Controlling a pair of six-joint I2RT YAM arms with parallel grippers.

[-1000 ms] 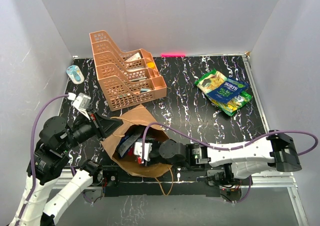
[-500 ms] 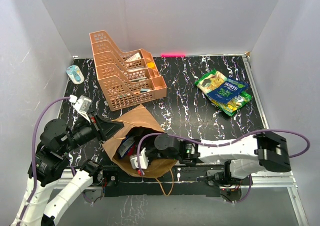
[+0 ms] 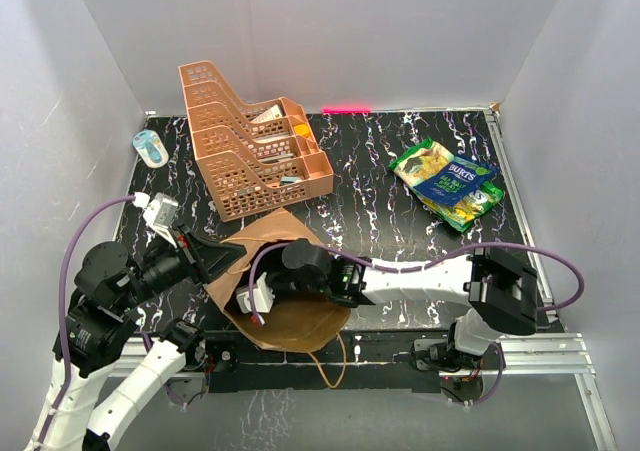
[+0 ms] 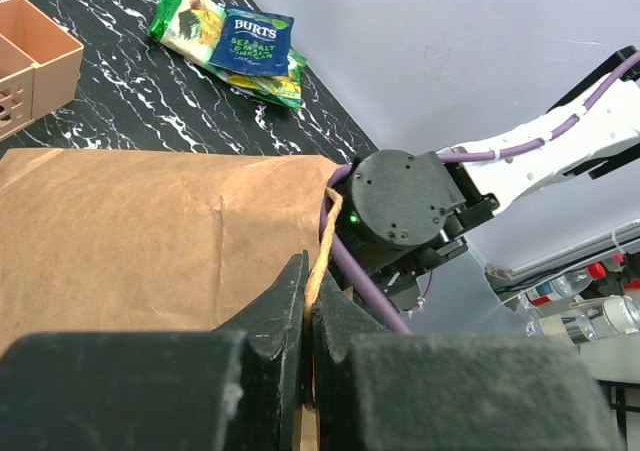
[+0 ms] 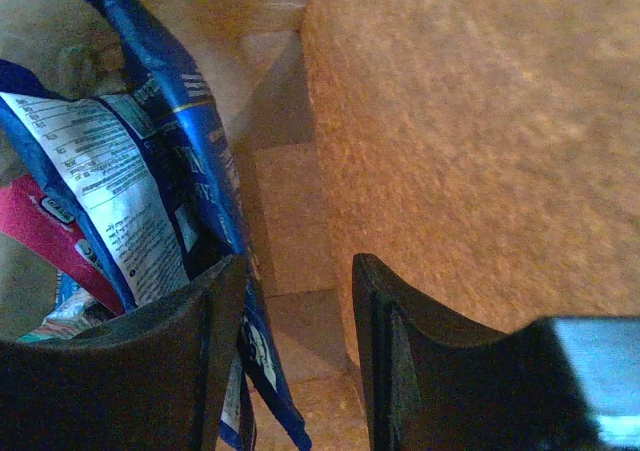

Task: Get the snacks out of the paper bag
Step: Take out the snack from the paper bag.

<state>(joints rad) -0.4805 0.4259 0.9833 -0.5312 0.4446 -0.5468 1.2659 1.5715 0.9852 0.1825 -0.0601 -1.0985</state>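
Observation:
The brown paper bag (image 3: 300, 323) sits near the front edge, mouth open; it also shows in the left wrist view (image 4: 150, 231). My left gripper (image 3: 225, 259) (image 4: 308, 271) is shut on the bag's twine handle (image 4: 322, 236). My right gripper (image 3: 247, 296) (image 5: 300, 266) is open inside the bag, its left finger against a blue snack packet (image 5: 150, 101). A pink wrapper (image 5: 40, 231) lies behind that packet. A blue Burts packet (image 3: 452, 179) (image 4: 250, 39) rests on a green chip bag (image 3: 418, 161) (image 4: 190, 21) at the back right.
An orange mesh tiered tray rack (image 3: 250, 141) with small oddments stands at the back left, just beyond the bag. A small blue-and-white object (image 3: 152, 148) lies at the far left. The bag's other twine handle (image 3: 335, 366) hangs over the front edge.
My right arm has swung left and pushed its gripper deeper into the bag's mouth. My left gripper still holds the handle, shifted slightly.

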